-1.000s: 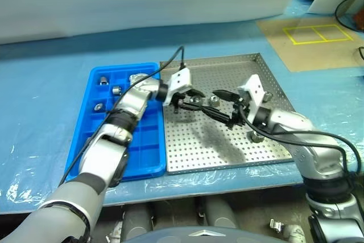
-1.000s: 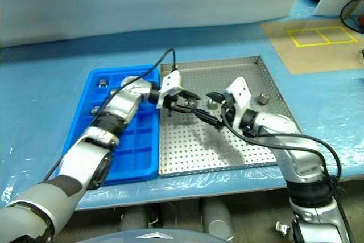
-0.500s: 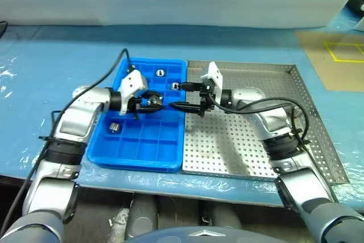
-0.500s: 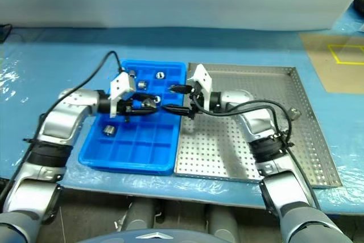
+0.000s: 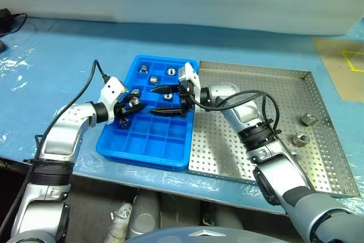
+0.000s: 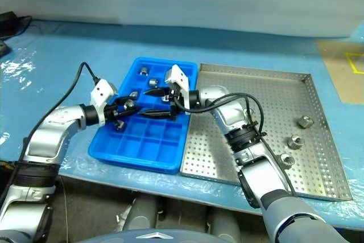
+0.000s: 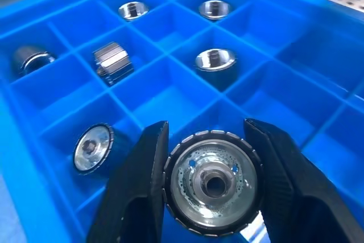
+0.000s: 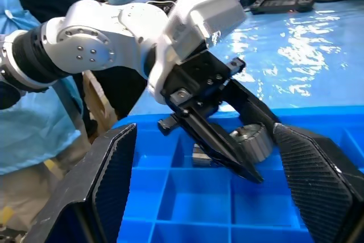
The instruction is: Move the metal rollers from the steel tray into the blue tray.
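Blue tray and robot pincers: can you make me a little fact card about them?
blue tray: holds several metal rollers in its squares
left pincer: shut on a roller, over the blue tray
right pincer: open, empty, over the blue tray, facing the left one
steel tray: three rollers near its right side

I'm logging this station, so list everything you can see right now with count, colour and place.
steel tray: one, silver, right of the blue tray
blue tray: one, bright blue, on the table cover
table cover: one, blue, under both trays
rollers on steel tray: three, silver, near its right rim
rollers in blue tray: seven, silver, separate compartments
held roller: one, silver, over the blue tray
left end effector: black, shut on the held roller
right end effector: black, open, empty, over the blue tray
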`<action>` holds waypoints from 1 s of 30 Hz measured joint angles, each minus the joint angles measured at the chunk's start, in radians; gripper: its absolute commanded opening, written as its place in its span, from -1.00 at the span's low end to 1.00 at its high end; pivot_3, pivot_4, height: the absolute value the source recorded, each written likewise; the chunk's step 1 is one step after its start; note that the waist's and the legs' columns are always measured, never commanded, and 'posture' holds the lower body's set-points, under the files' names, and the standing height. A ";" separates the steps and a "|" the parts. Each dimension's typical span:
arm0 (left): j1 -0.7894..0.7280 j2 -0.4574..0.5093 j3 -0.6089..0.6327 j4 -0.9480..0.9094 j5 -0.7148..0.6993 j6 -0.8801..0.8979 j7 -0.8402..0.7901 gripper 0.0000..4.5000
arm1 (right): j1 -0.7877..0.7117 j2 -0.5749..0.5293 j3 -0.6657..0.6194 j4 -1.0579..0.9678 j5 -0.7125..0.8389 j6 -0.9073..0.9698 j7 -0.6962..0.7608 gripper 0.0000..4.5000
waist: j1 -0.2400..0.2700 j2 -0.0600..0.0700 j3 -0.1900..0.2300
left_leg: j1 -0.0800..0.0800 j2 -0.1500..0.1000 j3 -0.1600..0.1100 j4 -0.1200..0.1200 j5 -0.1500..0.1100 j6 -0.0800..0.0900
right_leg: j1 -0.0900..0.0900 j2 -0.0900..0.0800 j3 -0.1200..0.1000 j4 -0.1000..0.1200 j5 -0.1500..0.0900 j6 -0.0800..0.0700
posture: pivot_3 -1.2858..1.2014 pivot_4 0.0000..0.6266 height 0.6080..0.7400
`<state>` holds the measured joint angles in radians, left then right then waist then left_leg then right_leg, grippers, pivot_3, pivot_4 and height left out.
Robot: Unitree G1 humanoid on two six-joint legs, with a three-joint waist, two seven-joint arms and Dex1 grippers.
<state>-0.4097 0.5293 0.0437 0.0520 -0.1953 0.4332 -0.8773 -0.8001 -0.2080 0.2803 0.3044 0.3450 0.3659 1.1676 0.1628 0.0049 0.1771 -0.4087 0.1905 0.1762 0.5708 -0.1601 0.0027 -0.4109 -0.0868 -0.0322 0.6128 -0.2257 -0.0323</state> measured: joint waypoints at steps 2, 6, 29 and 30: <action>-0.024 -0.020 -0.014 0.055 0.005 -0.013 0.018 -0.24 | 0.000 0.001 0.000 0.000 -0.007 0.000 -0.001 0.75 | 0.000 0.000 0.000 | 0.000 0.000 0.000 0.000 0.001 -0.002 | -0.001 0.000 0.000 0.001 0.000 0.000 | 0.28 -0.52 1.00; -0.057 -0.039 -0.049 0.095 0.005 -0.032 0.012 -0.24 | 0.016 -0.006 -0.001 -0.009 -0.012 0.001 -0.010 0.75 | -0.001 -0.001 0.000 | -0.001 0.000 0.000 -0.001 0.004 -0.006 | -0.004 0.000 0.001 0.004 0.000 0.000 | 0.26 -0.52 1.00; -0.226 -0.059 -0.116 0.203 0.001 -0.067 -0.057 0.80 | 0.108 -0.072 -0.027 -0.120 -0.014 0.050 -0.093 0.75 | -0.012 -0.001 0.000 | -0.006 0.000 0.000 0.001 0.006 -0.010 | -0.011 0.001 0.002 0.010 -0.001 -0.001 | 0.13 -0.52 1.00; -0.244 -0.071 -0.117 0.207 -0.002 -0.067 -0.059 0.80 | 0.109 -0.080 -0.036 -0.126 -0.014 0.052 -0.096 0.75 | -0.014 -0.001 0.000 | -0.006 0.000 0.000 0.001 0.006 -0.010 | -0.011 0.001 0.002 0.011 -0.001 -0.001 | 0.10 -0.52 1.00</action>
<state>-0.6532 0.4584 -0.0735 0.2588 -0.1977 0.3666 -0.9365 -0.6911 -0.2885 0.2444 0.1782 0.3310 0.4179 1.0713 0.1491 0.0041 0.1770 -0.4142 0.1903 0.1762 0.5720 -0.1537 -0.0074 -0.4220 -0.0863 -0.0302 0.6233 -0.2264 -0.0333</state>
